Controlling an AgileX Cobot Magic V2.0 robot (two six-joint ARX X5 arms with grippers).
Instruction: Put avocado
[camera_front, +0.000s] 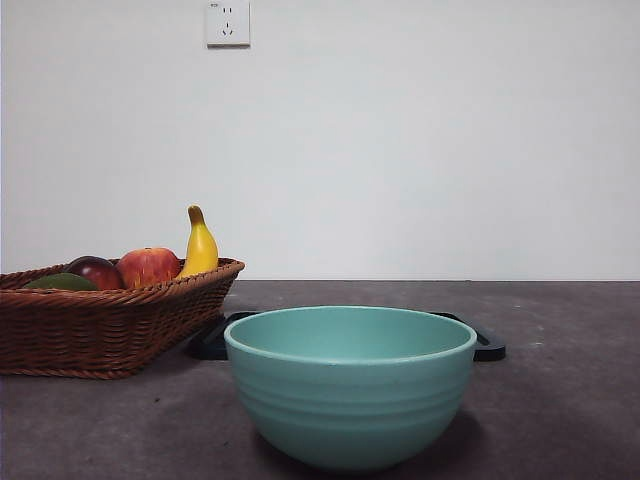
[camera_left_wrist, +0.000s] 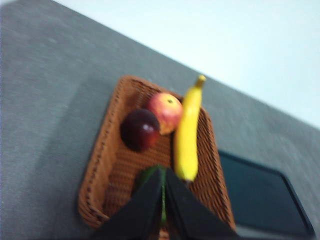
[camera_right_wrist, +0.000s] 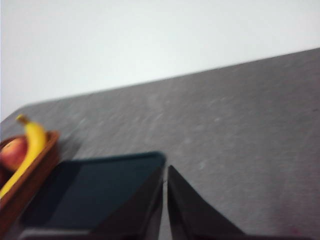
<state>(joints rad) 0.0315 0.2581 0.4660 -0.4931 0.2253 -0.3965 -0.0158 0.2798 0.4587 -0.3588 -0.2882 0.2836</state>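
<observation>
The avocado (camera_front: 60, 283) is dark olive green and lies at the left end of a brown wicker basket (camera_front: 100, 330). In the left wrist view the avocado (camera_left_wrist: 146, 176) peeks out from behind my left gripper (camera_left_wrist: 164, 172). That gripper hangs above the basket (camera_left_wrist: 102, 170), shut and holding nothing. My right gripper (camera_right_wrist: 165, 169) is shut and empty too, over the edge of a black tray (camera_right_wrist: 95, 192). Neither gripper shows in the front view.
The basket also holds a dark red-purple fruit (camera_front: 95, 270), a red-yellow apple (camera_front: 148, 266) and a banana (camera_front: 200, 245). A teal bowl (camera_front: 350, 385) stands near the front, in the middle. The black tray (camera_front: 489, 348) lies flat behind it, right of the basket.
</observation>
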